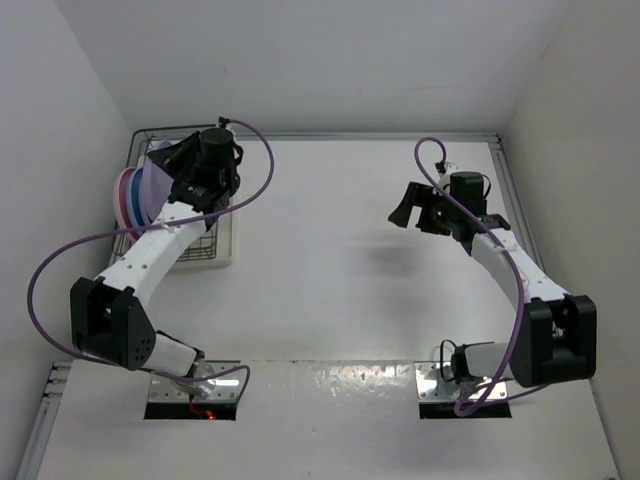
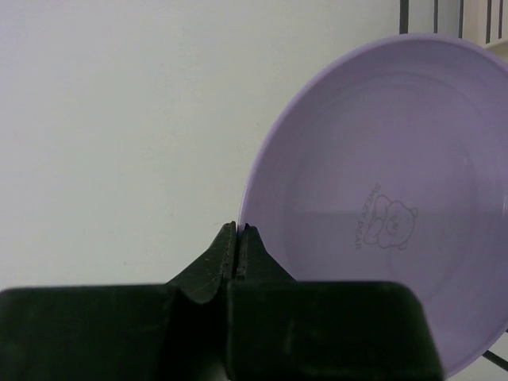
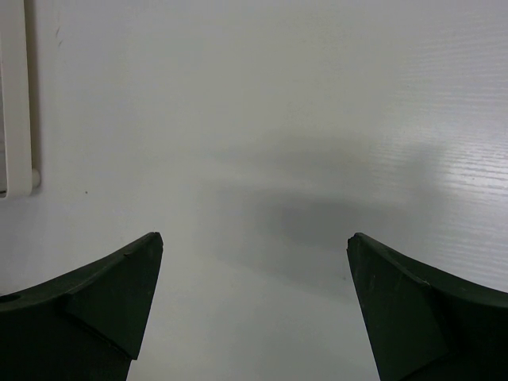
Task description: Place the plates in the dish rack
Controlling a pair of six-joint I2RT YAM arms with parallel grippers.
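1. Dish rack [image 1: 200,245]: dark wire grid with a raised rim, on a pale tray base [image 1: 228,240]. It sits at 10 o'clock on the bench [image 1: 330,260]. The left arm lies across it and hides most of the wire.
2. Plates: round, matte and pastel, standing on edge in the rack at its 9 o'clock side. The pink plate [image 1: 121,193] is outermost, then a blue plate [image 1: 131,208], then a lilac plate [image 1: 152,183]. Any others cannot be told apart behind the arm.
3. The lilac plate [image 2: 389,198] in the left wrist view is a shallow smooth dish, upright, with a faint bear outline and lettering printed on its face.
4. Left end effector [image 1: 172,160]: black, over the rack. Its fingers [image 2: 230,254] are closed on the lilac plate's rim. The tips are on the plate's rim at its 9 o'clock.
5. Right end effector [image 1: 405,212]: black, toward 2 o'clock on the bench, well apart from the rack. Its fingers [image 3: 111,302] are spread wide and hold nothing, above bare bench.
6. Bench: white, smooth and faintly glossy.
7. Purple cables [image 1: 60,265]: one loops around each arm.
8. Walls [image 1: 300,60]: plain white, on three sides.
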